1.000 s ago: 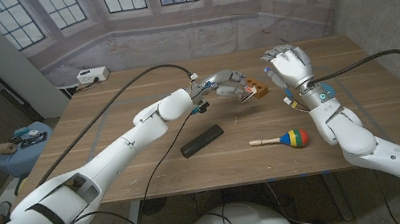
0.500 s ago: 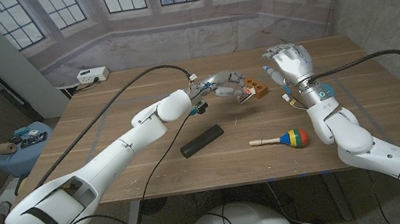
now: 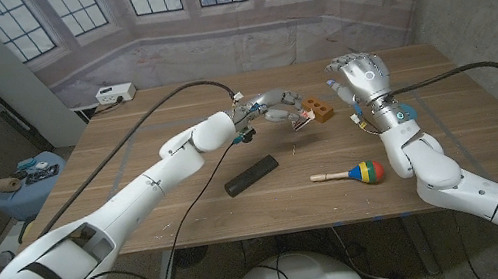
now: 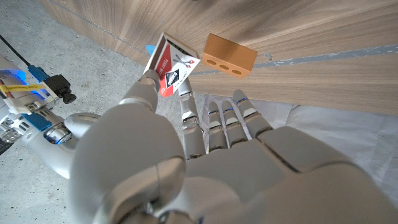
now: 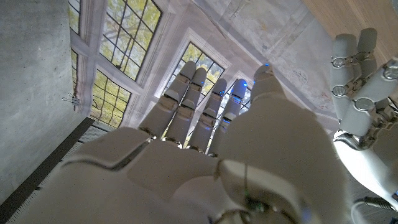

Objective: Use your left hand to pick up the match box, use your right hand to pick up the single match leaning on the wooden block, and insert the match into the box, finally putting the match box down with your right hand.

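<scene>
My left hand [image 3: 272, 108] pinches the red and white match box [image 3: 304, 117] by its end and holds it a little above the table, just left of the orange wooden block [image 3: 324, 109]. In the left wrist view the match box [image 4: 172, 67] is tilted at the fingertips, close beside the block [image 4: 230, 54] with its holes. I cannot make out the match on the block. My right hand [image 3: 360, 78] stands upright to the right of the block, fingers apart, holding nothing. The right wrist view looks along the palm of the right hand [image 5: 205, 149].
A black bar [image 3: 251, 174] lies mid-table, and a colourful maraca [image 3: 353, 174] lies near the front right. A white power strip [image 3: 115, 94] sits at the back left corner. Cables run across the table to both arms.
My left hand has drawn the match box slightly left and away from the block. The right hand has turned a little and stays open.
</scene>
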Available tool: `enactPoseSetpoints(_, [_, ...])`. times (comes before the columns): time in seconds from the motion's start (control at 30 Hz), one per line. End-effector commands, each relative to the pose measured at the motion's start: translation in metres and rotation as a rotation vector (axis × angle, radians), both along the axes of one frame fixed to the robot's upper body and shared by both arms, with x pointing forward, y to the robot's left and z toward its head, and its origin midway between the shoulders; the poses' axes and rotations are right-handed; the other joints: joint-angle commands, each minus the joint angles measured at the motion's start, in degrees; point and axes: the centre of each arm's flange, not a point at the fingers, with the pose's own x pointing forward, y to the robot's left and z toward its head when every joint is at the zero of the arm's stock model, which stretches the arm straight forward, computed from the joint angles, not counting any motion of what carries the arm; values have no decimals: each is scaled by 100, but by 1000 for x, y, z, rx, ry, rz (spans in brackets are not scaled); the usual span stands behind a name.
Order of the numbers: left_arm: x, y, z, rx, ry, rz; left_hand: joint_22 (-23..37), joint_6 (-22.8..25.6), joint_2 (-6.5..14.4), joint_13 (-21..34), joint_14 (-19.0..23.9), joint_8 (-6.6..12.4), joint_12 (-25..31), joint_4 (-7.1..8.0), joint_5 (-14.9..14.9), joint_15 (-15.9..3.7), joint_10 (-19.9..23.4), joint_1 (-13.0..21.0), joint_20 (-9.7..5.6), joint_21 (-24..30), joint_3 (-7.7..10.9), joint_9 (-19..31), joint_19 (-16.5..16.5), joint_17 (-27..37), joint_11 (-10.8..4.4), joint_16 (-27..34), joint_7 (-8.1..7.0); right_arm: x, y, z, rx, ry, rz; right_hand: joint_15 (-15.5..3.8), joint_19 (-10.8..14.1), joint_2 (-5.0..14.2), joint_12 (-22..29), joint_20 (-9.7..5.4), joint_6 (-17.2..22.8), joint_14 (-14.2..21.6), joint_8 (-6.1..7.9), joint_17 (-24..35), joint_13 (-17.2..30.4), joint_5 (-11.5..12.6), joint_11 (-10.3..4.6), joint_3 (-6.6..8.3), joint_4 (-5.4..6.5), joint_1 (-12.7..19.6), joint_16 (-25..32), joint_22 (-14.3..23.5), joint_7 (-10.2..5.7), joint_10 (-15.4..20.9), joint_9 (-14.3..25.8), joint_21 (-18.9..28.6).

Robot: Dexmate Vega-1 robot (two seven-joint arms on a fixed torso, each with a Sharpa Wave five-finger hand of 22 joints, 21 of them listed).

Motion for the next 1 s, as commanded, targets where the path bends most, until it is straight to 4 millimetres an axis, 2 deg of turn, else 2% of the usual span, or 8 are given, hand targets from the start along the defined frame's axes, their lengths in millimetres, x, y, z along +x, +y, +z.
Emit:
enactPoseSetpoints(0.03, [-2, 9, 3, 17, -1, 24, 11, 2, 11, 22, -24, 25, -5, 13, 12, -15, -10, 0, -6, 0, 13, 20, -20, 11, 14, 15, -22, 4, 1, 1, 23, 2, 18, -825, -25, 4, 21, -231, -5, -16, -9, 28, 20, 2, -6, -23, 3, -16, 36, 7, -12, -35, 0, -10])
enactPoseSetpoints(1.0, [-1, 34, 5, 80, 8, 72, 12, -57, 18, 22, -99, 4, -20, 27, 9, -2, -79, -35, -21, -21, 11, 20, -87, 14, 9, 2, 1, 13, 6, 15, 87, 38, 83, -803, -34, 49, 24, -226, -14, -46, -10, 24, 21, -5, 10, -29, 19, -78, 31, 7, -1, -58, 0, -8])
